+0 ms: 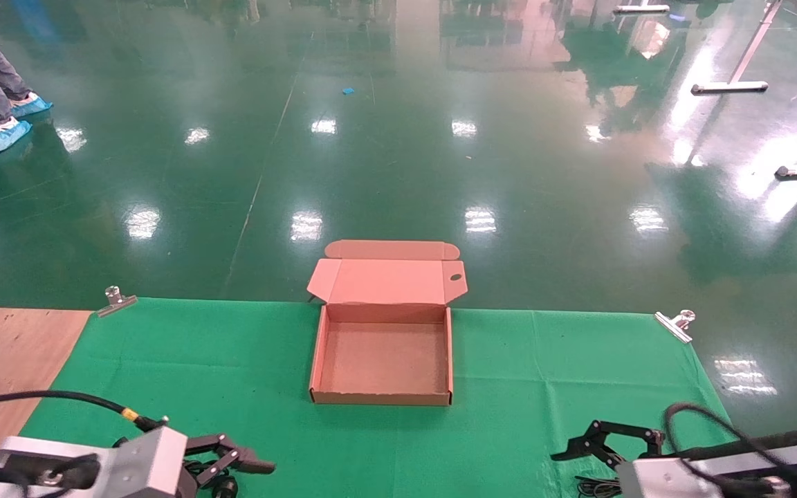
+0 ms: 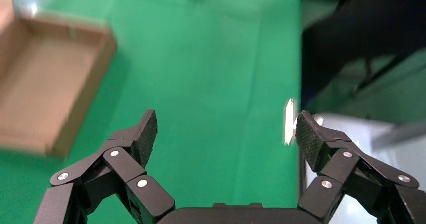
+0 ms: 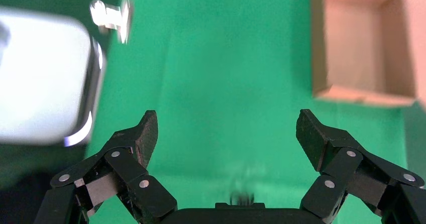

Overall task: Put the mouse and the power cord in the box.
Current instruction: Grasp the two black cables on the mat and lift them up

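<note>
Box: we saw the box (image 1: 382, 360) lying open near the tabletop's (image 1: 544, 387) far edge, about midway along it, lid flap back, nothing inside.
Mouse and cord: dark cable bits showed at the near edge under each arm; we could not tell which was which.
Handling: we judged the mouse light and slick, best pinched across its sides; the cord floppy, best taken mid-bundle.
Left claw (image 1: 232, 462): fingers apart, near-left corner, well apart from the box.
Right claw (image 1: 589, 443): fingers apart, near-right corner.
</note>
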Robot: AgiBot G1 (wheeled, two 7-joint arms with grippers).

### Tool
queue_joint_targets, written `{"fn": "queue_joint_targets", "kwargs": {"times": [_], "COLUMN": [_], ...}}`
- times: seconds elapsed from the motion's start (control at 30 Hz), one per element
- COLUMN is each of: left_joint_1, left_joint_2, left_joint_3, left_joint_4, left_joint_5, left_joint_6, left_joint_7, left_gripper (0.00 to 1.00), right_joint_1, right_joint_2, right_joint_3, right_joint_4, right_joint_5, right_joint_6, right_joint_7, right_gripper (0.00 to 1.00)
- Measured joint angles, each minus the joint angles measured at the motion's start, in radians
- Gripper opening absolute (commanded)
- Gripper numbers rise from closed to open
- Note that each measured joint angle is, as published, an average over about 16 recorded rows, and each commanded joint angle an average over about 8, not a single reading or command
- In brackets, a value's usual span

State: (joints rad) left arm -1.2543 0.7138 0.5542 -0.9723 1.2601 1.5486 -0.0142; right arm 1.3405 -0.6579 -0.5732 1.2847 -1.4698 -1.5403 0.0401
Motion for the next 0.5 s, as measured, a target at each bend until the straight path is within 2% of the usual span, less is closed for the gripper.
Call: {"fn": "queue_joint_targets", "kwargs": {"times": [0.27, 0.5], "left_joint_1": [-0.115, -0.204], "left_joint_2": [0.111, 0.223], "left_joint_3": [0.116, 0.193], "left_joint_4": [0.233, 0.459], "left_joint_5": [0.253, 0.431], "left_joint_6": [-0.073, -0.195], "left_joint_7": [0.141, 0.277], "left_gripper": [1.00, 1.00], "right_joint_1": [0.061, 0.099], "right_joint_2": [-0.090, -0.183], "right_joint_3": [-0.113, -0.178], "right_joint_4": [-0.120, -0.288], "right_joint_5": [-0.270, -0.434], "right_joint_6": [0.052, 0.135], "right_joint_7": [-0.099, -0.205], "right_gripper": [1.00, 1.00]}}
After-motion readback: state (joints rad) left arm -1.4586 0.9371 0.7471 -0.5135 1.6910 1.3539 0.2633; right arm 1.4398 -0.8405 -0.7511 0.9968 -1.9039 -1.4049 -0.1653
